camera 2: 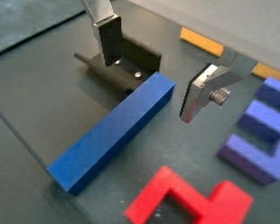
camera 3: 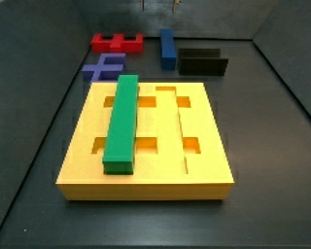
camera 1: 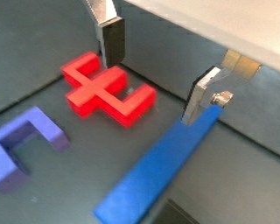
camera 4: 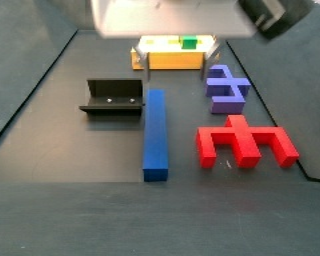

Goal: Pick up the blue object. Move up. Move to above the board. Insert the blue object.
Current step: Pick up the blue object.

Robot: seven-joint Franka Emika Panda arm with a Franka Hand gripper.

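Note:
The blue object is a long bright blue bar lying flat on the dark floor; it shows in both wrist views and both side views. My gripper hangs open and empty above the bar's end by the fixture, and also shows in a wrist view. One finger stands over the bar's edge on the fixture's side and the other finger is past the bar's far side. Neither touches the bar. The board is a large yellow slab with a green bar in one groove.
A red branched block and a purple-blue block lie near the bar. The fixture stands close beside the bar's end. Dark walls enclose the floor.

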